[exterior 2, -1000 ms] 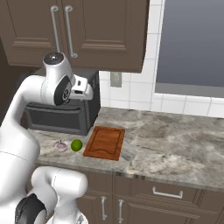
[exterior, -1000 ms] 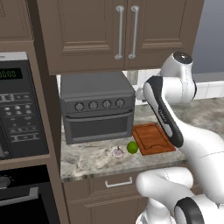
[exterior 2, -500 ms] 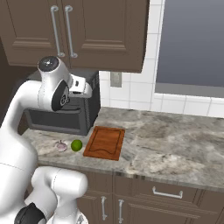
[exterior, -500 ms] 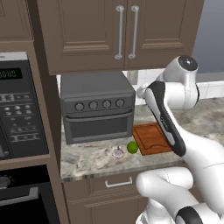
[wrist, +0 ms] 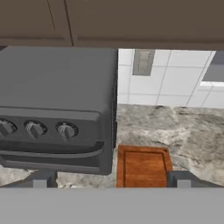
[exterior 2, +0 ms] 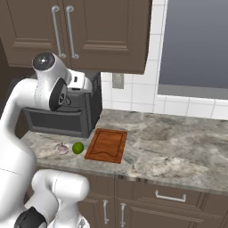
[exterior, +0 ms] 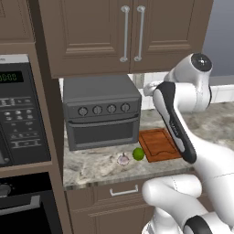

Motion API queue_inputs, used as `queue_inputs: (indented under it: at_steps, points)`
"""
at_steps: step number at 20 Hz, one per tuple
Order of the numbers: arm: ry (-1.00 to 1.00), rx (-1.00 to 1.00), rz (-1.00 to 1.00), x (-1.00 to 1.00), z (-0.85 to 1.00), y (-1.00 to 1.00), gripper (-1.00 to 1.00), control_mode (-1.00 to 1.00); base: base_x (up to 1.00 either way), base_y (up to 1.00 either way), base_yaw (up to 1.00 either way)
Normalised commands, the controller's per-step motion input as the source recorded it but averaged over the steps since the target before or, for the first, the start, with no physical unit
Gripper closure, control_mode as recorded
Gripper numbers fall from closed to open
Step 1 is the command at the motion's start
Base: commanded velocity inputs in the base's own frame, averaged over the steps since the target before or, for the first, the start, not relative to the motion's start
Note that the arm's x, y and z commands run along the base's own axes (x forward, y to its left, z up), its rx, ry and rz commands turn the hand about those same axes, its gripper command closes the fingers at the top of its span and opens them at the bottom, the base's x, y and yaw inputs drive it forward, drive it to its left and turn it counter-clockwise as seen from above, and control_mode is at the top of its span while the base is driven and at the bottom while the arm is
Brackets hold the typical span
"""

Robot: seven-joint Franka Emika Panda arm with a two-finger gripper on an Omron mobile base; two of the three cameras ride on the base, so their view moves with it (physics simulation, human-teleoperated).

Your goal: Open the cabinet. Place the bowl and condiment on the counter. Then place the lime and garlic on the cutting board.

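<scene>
The cabinet (exterior: 131, 34) (exterior 2: 67, 31) is shut, both doors closed, and its lower edge runs along the top of the hand view (wrist: 109, 22). My gripper (wrist: 111, 181) (exterior 2: 91, 84) hangs open and empty below the cabinet, by the toaster oven's right front corner. The cutting board (exterior: 157, 144) (exterior 2: 107, 144) (wrist: 143, 166) lies bare on the counter (exterior 2: 178, 147). Left of the board sit the lime (exterior: 138, 154) (exterior 2: 78, 148) and, beside it, the garlic (exterior: 123, 159) (exterior 2: 63, 148). The bowl and condiment are hidden.
A dark toaster oven (exterior: 100, 112) (exterior 2: 62, 111) (wrist: 52, 109) stands on the counter under the cabinet. A built-in oven column (exterior: 23, 114) rises at the left. A wall outlet (wrist: 143, 61) and a window (exterior 2: 196, 44) are at the right. Drawers (exterior 2: 169, 196) sit below.
The hand has risen slightly toward the cabinet while the arm's upper joint swung outward. The jaws stayed open. Lime, garlic and board have not moved.
</scene>
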Motion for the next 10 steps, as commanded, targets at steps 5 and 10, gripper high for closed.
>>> queue_inputs:
  at_steps: [5, 10]
  points:
    - [-0.06, 0.00, 0.00, -0.01, 0.34, 0.00, -1.00, -1.00, 0.00, 0.00, 0.00]
    - [-0.17, 0.00, 0.00, -0.06, 0.62, 0.04, -1.00, -1.00, 0.00, 0.00, 0.00]
